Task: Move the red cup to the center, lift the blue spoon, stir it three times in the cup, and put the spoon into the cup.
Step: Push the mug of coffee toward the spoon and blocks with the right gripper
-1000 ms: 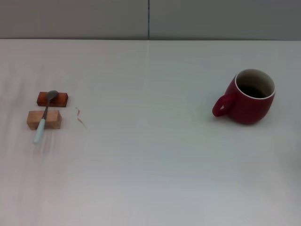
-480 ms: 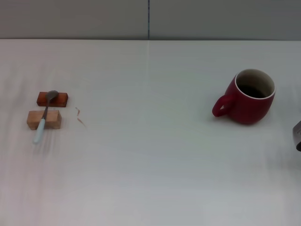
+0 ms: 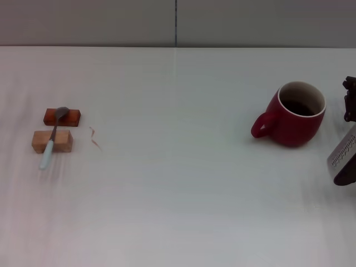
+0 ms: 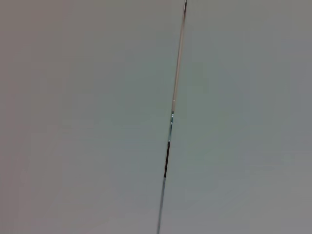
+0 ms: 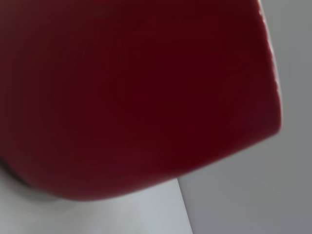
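**Head view: right tool beside the red cup, spoon far on the left**

The head view shows the whole surface (image 3: 178, 183), which is white. The red cup (image 3: 293, 115) stands upright on the robot's right side, with its handle turned toward the middle of the surface. Its rim is pale and the inside is dark. The right tool (image 3: 347, 139) enters at the right edge of this view, just beside the cup and apart from it. Only a part of it is in view there, so I cannot tell if its fingers are wide or narrow.

Well apart, on the robot's left side, the blue spoon (image 3: 53, 137) lies across two small wooden blocks. Its grey bowl rests on the reddish block (image 3: 62, 117), the neck crosses the paler block (image 3: 52, 141), and the light-blue handle end sticks out past it, above the surface. A small reddish mark (image 3: 94, 137) is near the blocks.

The right wrist view shows what the head view does not: the cup's dark-red wall (image 5: 136, 97) from very close, filling almost the whole picture, with a bit of white surface under it. No fingers are seen there.

The left wrist view shows only a plain pale area with a thin dark seam (image 4: 170, 131). The left tool appears in no view.
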Robot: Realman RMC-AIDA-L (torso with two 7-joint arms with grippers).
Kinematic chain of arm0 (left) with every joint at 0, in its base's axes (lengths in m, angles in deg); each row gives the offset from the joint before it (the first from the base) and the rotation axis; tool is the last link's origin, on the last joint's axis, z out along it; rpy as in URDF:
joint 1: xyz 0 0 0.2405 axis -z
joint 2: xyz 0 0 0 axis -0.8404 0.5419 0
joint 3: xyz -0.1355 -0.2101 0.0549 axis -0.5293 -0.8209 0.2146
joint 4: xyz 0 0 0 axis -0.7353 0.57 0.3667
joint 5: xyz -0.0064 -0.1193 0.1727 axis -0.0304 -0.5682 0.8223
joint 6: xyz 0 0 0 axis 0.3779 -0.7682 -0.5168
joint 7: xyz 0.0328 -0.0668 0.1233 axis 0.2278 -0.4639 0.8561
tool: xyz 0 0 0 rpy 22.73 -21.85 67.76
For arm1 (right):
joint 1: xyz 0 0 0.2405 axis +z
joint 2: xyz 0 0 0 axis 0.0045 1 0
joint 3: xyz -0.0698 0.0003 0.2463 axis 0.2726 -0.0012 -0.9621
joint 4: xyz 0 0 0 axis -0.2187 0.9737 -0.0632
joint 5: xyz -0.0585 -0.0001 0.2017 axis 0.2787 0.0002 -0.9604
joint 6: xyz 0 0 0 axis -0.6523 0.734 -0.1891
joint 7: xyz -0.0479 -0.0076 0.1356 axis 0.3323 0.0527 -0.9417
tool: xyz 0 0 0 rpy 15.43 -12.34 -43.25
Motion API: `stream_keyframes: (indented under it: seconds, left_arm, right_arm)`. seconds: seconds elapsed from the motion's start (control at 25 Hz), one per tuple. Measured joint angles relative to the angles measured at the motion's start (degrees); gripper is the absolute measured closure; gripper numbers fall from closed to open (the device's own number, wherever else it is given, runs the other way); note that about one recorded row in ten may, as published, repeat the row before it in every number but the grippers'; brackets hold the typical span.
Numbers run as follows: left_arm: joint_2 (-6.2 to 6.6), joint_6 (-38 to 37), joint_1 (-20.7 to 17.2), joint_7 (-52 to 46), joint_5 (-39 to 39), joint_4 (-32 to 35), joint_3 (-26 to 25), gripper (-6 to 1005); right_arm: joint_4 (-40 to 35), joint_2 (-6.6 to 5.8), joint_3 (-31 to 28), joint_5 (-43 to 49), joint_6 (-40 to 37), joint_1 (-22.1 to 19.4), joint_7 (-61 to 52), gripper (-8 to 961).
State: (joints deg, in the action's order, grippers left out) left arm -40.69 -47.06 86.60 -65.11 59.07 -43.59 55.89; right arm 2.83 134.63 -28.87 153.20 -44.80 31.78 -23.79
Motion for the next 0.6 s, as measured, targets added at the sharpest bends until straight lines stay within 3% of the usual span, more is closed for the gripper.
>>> stream_keyframes:
  seconds: [0.6]
  left_arm:
    - [-0.09, 0.00, 0.20, -0.14, 0.00, 0.00, 0.00, 183]
  right_arm:
    - [1.56, 0.01, 3.48, 0.83, 1.79, 1.00, 0.07, 902]
